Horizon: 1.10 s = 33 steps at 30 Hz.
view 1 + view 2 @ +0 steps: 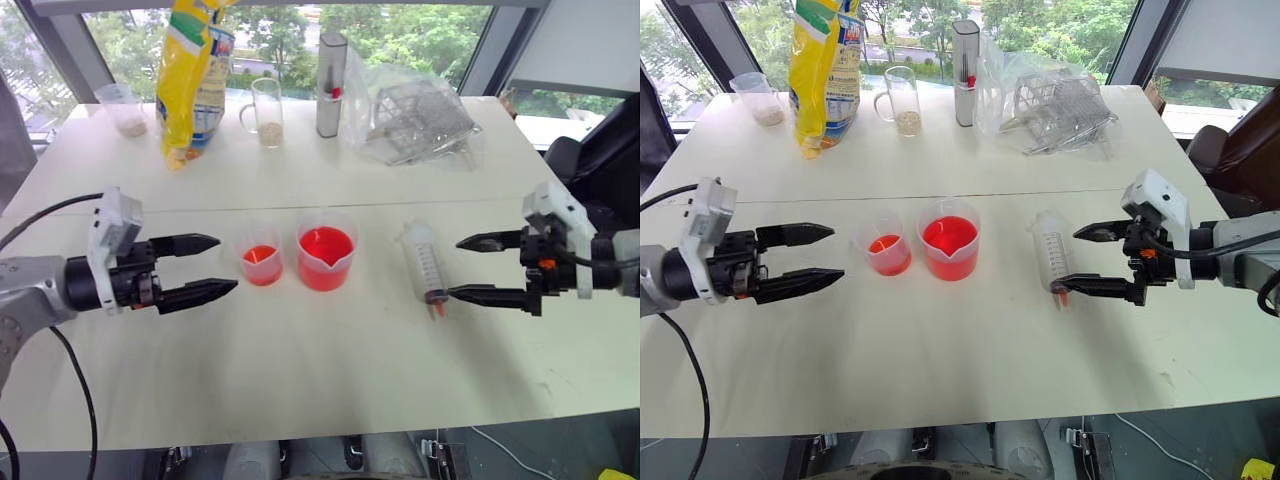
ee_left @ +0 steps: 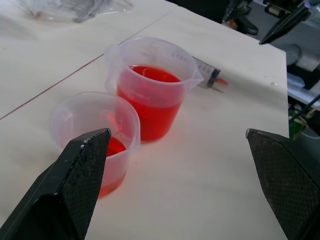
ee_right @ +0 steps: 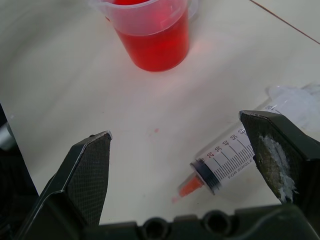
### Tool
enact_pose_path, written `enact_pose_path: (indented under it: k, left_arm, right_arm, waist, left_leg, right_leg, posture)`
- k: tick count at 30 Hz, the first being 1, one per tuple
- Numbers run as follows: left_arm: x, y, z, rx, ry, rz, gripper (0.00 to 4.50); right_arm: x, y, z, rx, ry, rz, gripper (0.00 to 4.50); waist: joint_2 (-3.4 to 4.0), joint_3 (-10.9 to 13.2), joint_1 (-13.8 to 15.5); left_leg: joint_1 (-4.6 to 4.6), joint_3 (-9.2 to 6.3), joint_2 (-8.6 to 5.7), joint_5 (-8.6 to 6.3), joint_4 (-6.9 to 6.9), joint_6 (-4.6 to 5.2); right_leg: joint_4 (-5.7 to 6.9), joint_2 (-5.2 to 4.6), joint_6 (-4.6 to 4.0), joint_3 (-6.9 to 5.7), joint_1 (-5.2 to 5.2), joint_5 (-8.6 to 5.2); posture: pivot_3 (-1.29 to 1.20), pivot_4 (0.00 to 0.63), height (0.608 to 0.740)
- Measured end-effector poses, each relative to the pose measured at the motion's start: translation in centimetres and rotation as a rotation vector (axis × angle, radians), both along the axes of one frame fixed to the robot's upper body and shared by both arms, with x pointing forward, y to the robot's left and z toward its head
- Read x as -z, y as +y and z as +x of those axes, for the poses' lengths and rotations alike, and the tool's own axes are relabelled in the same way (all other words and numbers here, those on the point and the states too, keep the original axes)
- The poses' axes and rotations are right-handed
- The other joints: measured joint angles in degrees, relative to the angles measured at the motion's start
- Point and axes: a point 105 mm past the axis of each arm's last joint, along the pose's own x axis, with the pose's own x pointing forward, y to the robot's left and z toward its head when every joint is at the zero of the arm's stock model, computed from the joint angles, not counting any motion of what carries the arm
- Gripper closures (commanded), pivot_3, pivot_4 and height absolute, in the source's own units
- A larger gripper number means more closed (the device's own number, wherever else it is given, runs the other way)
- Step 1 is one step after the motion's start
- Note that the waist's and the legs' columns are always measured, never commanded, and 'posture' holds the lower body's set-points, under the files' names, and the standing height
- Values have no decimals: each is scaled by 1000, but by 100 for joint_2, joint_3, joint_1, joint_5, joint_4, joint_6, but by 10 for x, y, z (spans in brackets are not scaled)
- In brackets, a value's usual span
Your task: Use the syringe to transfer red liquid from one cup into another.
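Syringe (image 1: 423, 258) lies loose at three o'clock of the beaker (image 1: 326, 252); wide-open right gripper (image 1: 465, 268) should straddle its barrel squarely

Twin overhead head views; low, close wrist views across table (image 1: 330, 370)

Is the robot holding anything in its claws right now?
Nothing. Both the left gripper and right gripper are open and empty; the syringe lies on the table beside the right one.

Office-like test room: white table (image 1: 330, 380) by big windows (image 1: 280, 30), office chair (image 1: 1225, 150), beaker (image 1: 326, 250) and syringe (image 1: 422, 255) laid out.
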Motion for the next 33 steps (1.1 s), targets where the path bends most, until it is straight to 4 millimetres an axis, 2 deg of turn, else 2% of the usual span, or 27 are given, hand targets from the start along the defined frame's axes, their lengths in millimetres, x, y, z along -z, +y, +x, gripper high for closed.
enact_pose_path:
  k: [13, 22, 30, 33]
  left_arm:
    - [-5, -6, 0, 15, -49, 14, 0]
    - [-1, -8, 3, 16, -56, 4, 0]
    - [1, -4, 7, -4, -93, -8, 0]
    - [1, -3, 7, -3, -91, -9, 0]
  right_arm:
    - [6, 4, -2, -8, 14, 18, 38]
    - [6, 7, -1, -6, -3, 11, 38]
    - [5, 6, 5, 40, -36, 7, 38]
    - [0, 5, 13, 108, -41, 4, 38]
  waist:
    - [1, 0, 0]
    - [1, 0, 1]
    - [1, 0, 0]
    - [1, 0, -8]
  left_leg:
    - [-2, -2, 3, -6, 47, 10]
    - [1, -4, 4, -10, 73, 18]
    - [1, -3, 3, -10, 73, 18]
    - [1, -3, 4, -10, 74, 17]
  right_leg:
    - [11, 2, -3, -2, 18, -1]
    - [12, -1, -7, -1, 31, 5]
    - [12, -1, -7, -1, 31, 5]
    - [13, -1, -7, -1, 30, 5]
  posture:
    - [0, 150, 740]
    - [0, 150, 740]
    - [0, 150, 740]
    - [0, 150, 740]
